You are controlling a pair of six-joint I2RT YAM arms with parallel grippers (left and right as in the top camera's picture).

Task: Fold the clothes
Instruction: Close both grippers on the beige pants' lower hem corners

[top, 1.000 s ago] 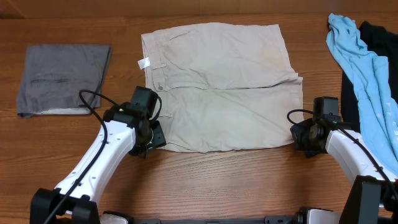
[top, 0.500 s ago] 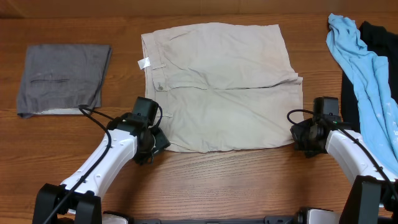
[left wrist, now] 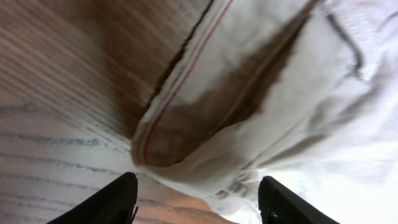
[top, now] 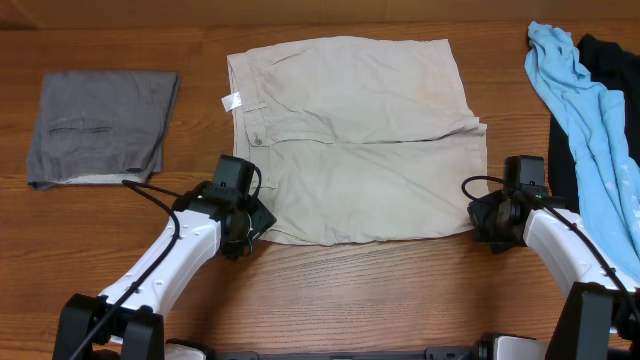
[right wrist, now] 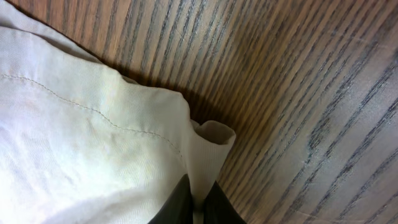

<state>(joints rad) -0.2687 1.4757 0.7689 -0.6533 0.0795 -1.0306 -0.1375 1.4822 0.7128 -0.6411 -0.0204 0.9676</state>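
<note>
The clothes, pale beige shorts [top: 350, 140], lie spread flat in the middle of the table with the waistband to the left. My left gripper [top: 252, 222] is at their near-left waistband corner. In the left wrist view it [left wrist: 198, 202] stands open, its black fingertips [left wrist: 118, 199] on either side of the folded waistband edge [left wrist: 186, 130], gripping nothing. My right gripper [top: 483, 222] is at the near-right hem corner. In the right wrist view it [right wrist: 196, 202] is shut on that corner of the shorts [right wrist: 81, 124], the cloth pinched upright between its fingers.
A folded grey garment [top: 100, 125] lies at the far left. A light blue garment [top: 585, 110] and a black one [top: 610, 55] are heaped at the right edge. Bare wooden table [top: 380, 290] runs along the front.
My left arm has come down and shifted slightly to the right, onto the shorts' near-left corner. The right arm and the shorts have not moved.
</note>
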